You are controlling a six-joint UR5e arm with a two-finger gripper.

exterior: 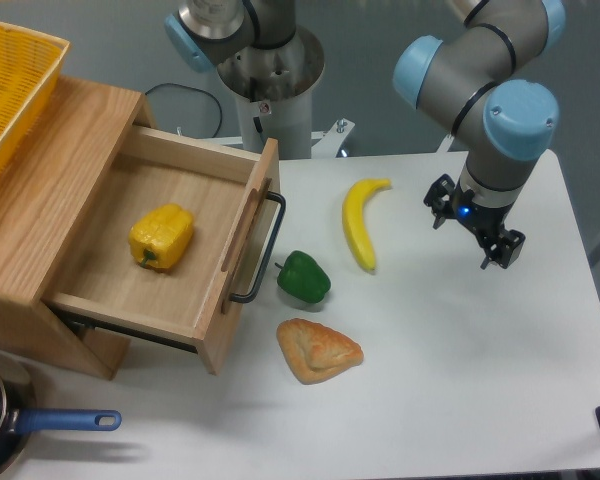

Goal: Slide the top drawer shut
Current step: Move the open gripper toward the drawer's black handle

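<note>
The top drawer is pulled far out of the wooden cabinet at the left. Its flat front panel faces right and carries a black bar handle. A yellow bell pepper lies inside the drawer. My gripper hangs over the table at the right, well apart from the drawer. Its two fingers are spread and nothing is between them.
A green bell pepper lies just right of the handle. A banana and a croissant lie nearby on the white table. A yellow basket sits on the cabinet. A blue-handled pan is at the bottom left.
</note>
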